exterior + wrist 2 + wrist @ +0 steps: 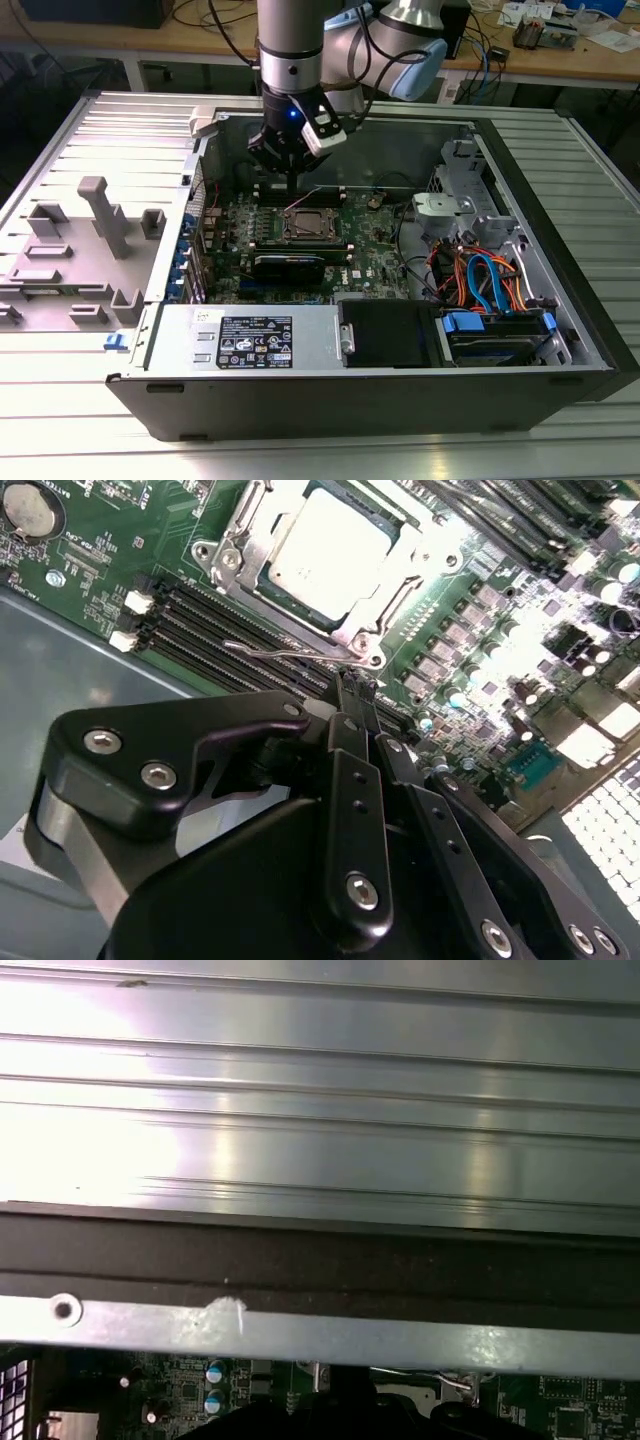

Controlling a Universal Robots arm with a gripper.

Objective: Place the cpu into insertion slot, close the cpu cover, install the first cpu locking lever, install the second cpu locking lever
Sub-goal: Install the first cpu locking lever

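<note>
My gripper [352,685] fills the lower half of the second wrist view, black fingers [355,780] pressed together with nothing visibly between them, the tips just beside a thin wire locking lever [275,652] that lies along the near edge of the socket. In the exterior view the gripper [291,185] hangs at upper centre, just above the motherboard [375,245] inside the open computer case [560,290].

Just past the fingertips, at the top centre of the second wrist view, the cpu [330,542] sits flat in the insertion slot [250,525], its dull silver top showing through the window of the cpu cover [405,560], which looks closed down around it. I judge placing and covering done, and the first lever is the step in hand. The lever's end looks unlatched, so the job calls for pressing the wire down and tucking it under its catch without sliding onto the black memory slots [215,625] beside it.

Farther on, the case holds the green board at centre, orange and blue cables [480,275] at right, and a labelled power supply [245,338] along its near wall.
</note>
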